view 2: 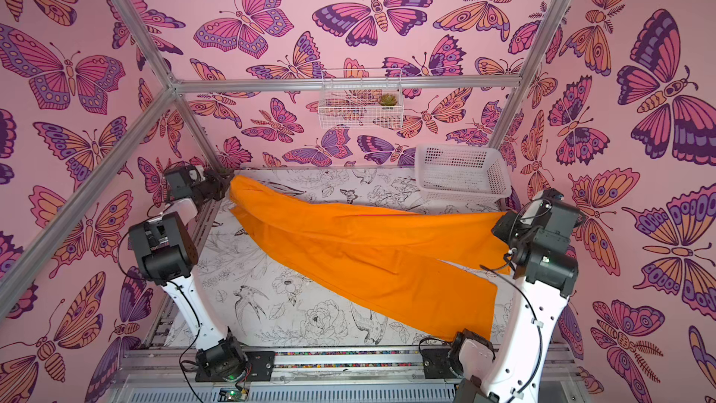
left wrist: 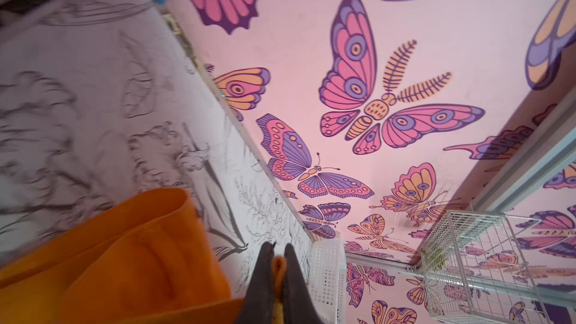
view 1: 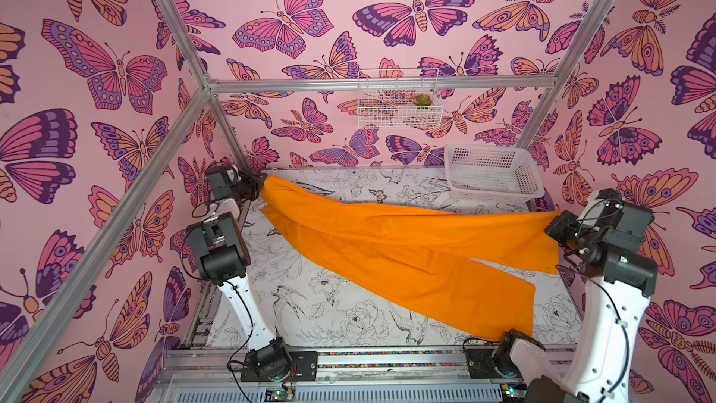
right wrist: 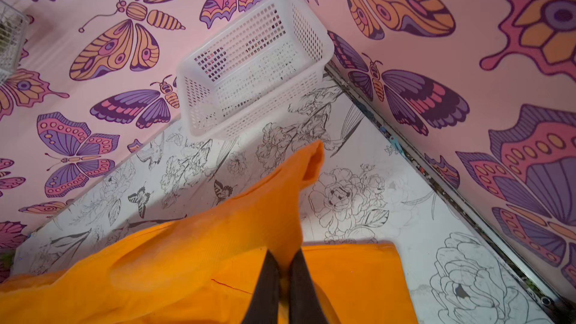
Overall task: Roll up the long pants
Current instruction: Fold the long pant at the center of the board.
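Pants [view 1: 387,250] were stretched across the table [view 1: 310,304] (apparently partly lifted); left gripper [left wrist: 278,250] and right gripper [right wrist: 283,256] each pinched their cloth.

white desk [view 1: 310,304], black floral line print: bright orange cloth long pants [view 1: 387,250] sprawled diagonally across; white perforated plastic basket [view 1: 492,176] far right.

- I see the bright orange soft-cloth long pants [view 2: 364,253] stretched across the table printed with black-and-white flowers and birds [view 2: 271,296], from the far left corner to the right side.
- Their far-left end bunches into the left gripper [view 2: 226,186].
- One leg runs to the right gripper [view 2: 503,228], whose jaws are closed on it. The other lies flat, slanting toward the near right.
- A white perforated plastic basket [view 2: 463,180] sits in the far right corner.
- A white wire basket [view 2: 360,104] hangs on the rear rail, holding a small green succulent [view 2: 387,100].
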`<state>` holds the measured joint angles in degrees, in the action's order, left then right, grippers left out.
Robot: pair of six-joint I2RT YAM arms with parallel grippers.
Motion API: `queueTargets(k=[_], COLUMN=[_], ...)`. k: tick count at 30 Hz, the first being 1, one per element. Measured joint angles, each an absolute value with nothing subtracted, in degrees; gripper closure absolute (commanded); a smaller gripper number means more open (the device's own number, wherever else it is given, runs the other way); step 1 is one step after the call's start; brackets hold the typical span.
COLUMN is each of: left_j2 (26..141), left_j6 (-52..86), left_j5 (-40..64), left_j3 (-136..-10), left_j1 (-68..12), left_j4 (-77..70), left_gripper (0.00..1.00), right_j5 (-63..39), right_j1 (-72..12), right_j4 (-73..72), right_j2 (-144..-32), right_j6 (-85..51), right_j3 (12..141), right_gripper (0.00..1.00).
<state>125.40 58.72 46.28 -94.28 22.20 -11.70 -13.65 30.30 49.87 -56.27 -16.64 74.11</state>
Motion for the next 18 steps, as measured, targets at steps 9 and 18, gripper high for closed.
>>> queueTargets(k=[9, 18], left_j2=[138.89, 141.73], left_j6=[67.31, 82.00], left_j5=[44.95, 44.95], left_j3=[-124.05, -122.28], left_j1=[11.20, 10.96], left_j4=[-11.64, -32.05], left_gripper=[1.00, 1.00], right_j5=[-18.31, -26.59], right_j1=[41.56, 41.82], right_j4=[46.24, 42.54], right_j2=[-66.74, -58.26], right_j6=[-20.82, -18.31], right_j3=[80.36, 81.80], right_gripper=[1.00, 0.99])
